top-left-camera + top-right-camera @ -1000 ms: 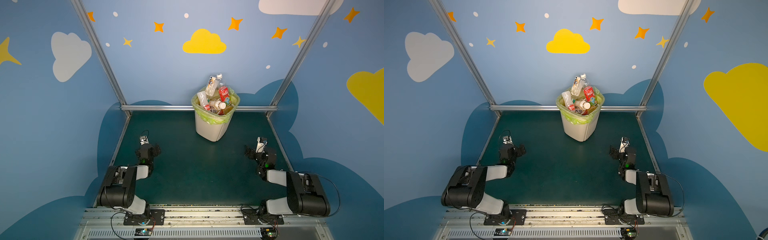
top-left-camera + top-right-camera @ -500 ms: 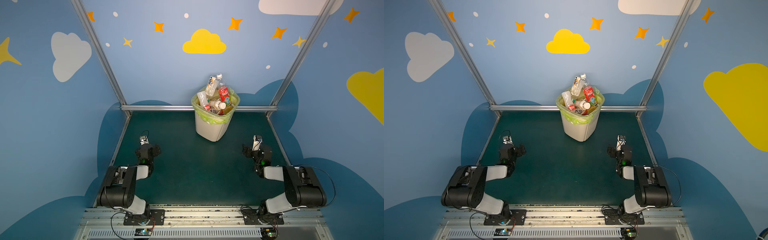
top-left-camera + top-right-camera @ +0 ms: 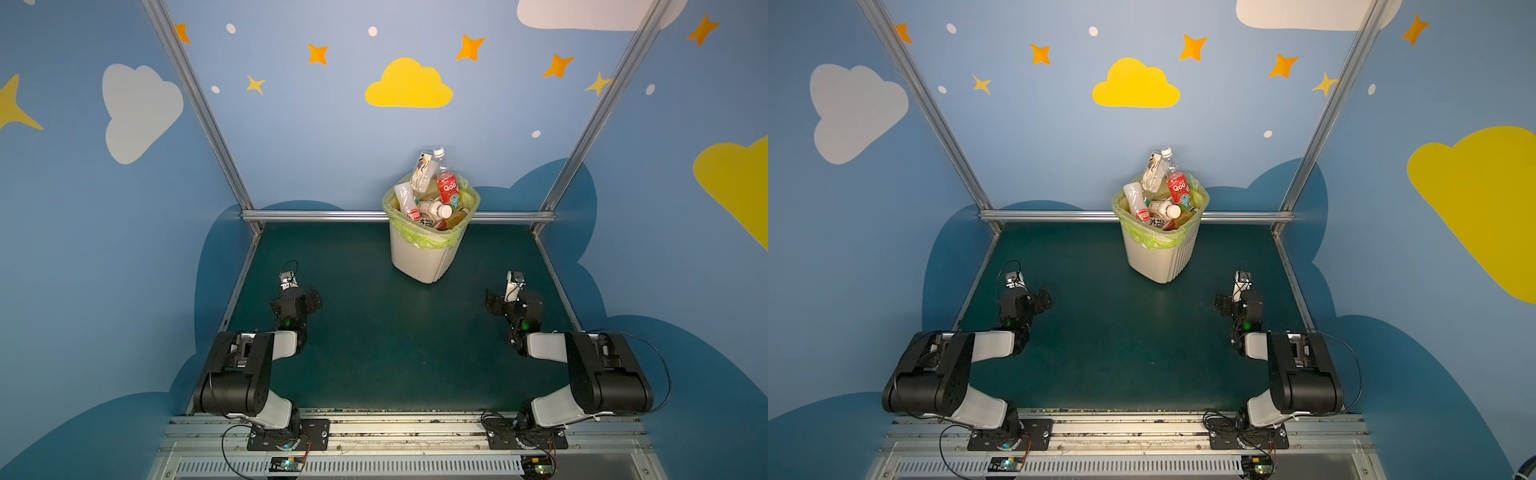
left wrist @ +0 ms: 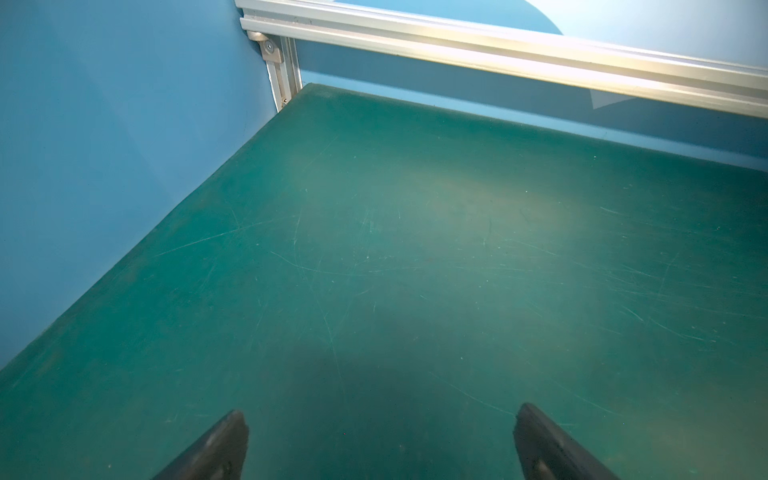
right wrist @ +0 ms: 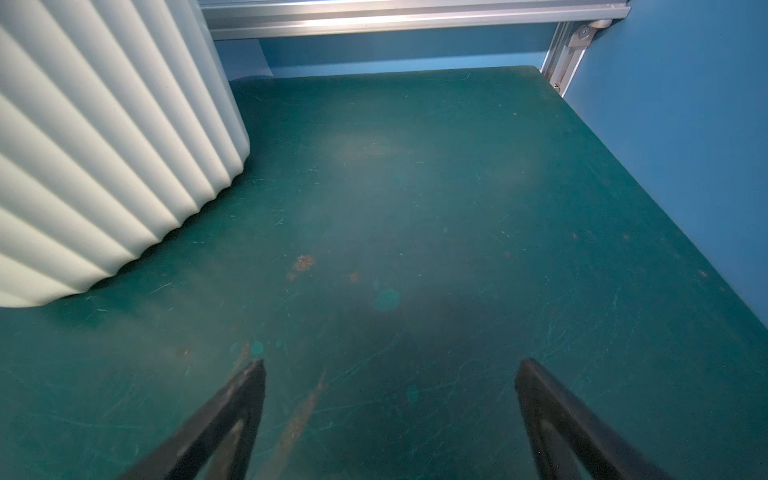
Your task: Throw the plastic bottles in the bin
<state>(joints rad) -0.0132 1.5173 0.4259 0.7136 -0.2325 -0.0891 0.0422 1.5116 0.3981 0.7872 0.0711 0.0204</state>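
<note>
The white ribbed bin (image 3: 417,259) (image 3: 1154,262), lined with a yellow-green bag, stands at the back of the green mat, right of the middle. Several plastic bottles (image 3: 432,199) (image 3: 1163,199) fill it and stick up past its rim. No bottle lies on the mat. My left gripper (image 3: 301,297) (image 3: 1034,301) rests low at the near left, open and empty (image 4: 380,415). My right gripper (image 3: 505,301) (image 3: 1231,301) sits low at the near right, open and empty (image 5: 388,370). The right wrist view has the bin's wall (image 5: 104,145) close by.
The green mat (image 3: 395,340) is fenced by blue walls on three sides. An aluminium rail (image 3: 324,215) runs along the back behind the bin, with upright posts at both back corners. Both arm bases are bolted to the front rail (image 3: 395,432).
The right arm's elbow has shifted a little forward while its gripper stayed near the same spot. The left arm, bin and bottles have not moved.
</note>
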